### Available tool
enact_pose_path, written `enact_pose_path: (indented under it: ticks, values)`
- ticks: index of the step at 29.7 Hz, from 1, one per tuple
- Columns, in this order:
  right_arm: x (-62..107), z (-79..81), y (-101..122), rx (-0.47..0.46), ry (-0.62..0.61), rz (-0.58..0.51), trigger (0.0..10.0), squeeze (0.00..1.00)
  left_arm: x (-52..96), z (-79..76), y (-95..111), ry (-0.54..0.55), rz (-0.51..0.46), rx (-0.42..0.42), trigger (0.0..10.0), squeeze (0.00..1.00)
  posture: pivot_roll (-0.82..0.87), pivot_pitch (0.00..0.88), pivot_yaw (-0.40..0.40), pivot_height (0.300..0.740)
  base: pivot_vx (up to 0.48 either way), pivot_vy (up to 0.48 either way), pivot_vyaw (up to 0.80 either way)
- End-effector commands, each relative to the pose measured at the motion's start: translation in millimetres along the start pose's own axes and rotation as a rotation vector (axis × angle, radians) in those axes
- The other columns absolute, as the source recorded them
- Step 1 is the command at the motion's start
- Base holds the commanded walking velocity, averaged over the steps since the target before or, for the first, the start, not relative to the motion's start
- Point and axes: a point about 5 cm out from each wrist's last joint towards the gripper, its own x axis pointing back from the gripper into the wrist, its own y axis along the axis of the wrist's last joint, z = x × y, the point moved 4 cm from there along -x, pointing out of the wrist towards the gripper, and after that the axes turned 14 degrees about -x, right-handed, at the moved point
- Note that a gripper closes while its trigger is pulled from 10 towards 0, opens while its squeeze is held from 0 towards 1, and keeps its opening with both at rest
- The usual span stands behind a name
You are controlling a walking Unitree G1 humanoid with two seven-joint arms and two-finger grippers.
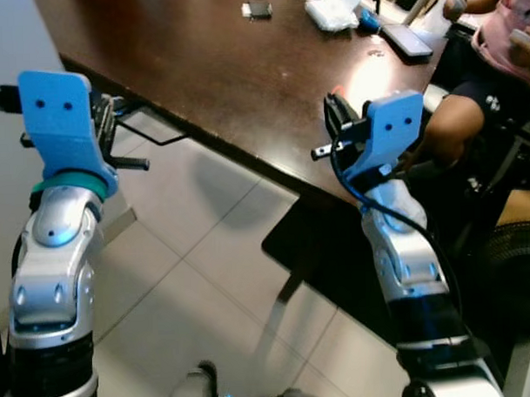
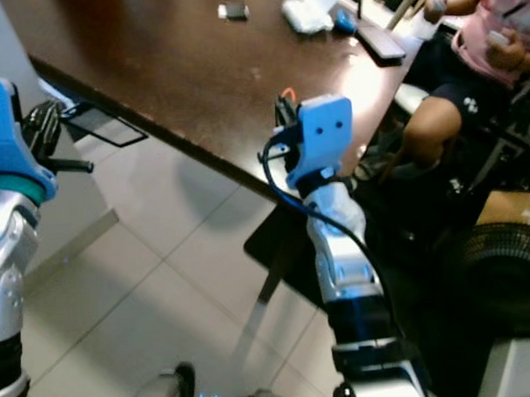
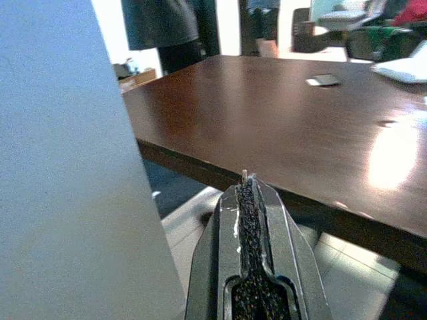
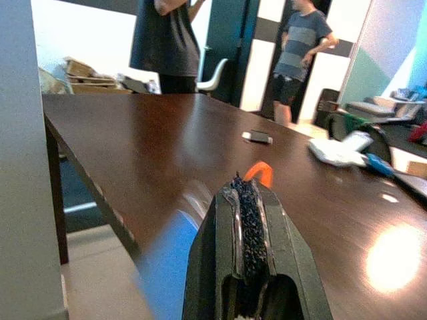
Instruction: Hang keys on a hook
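Observation:
My right gripper hovers over the near edge of a dark brown table. Its fingers are pressed together, and an orange loop pokes out past the tips; it shows again as the orange loop from the head. Any keys on it are hidden by the fingers. My left gripper is raised at the left, off the table's corner and over the tiled floor, shut with nothing clear between its fingers.
On the far part of the table lie a small phone, a white bundle and a dark flat device. A seated person is at the right. A pale wall stands close beside my left gripper. Two people stand beyond the table.

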Motion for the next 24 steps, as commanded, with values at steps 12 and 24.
enact_pose_path:
  ticks: [12,24]
  values:
    - [-2.0,0.9,4.4,-0.009,0.016,-0.016,10.0,0.0,1.8,-0.5,1.7,0.007,-0.012,-0.048,10.0,0.0,0.11,0.092,-0.004,0.74,0.0,0.0,0.8]
    - [-2.4,1.3,3.9,-0.014,0.018,-0.016,10.0,0.0,1.7,1.1,2.7,0.016,-0.02,-0.056,10.0,0.0,0.11,0.093,-0.005,0.74,0.028,0.0,0.73]
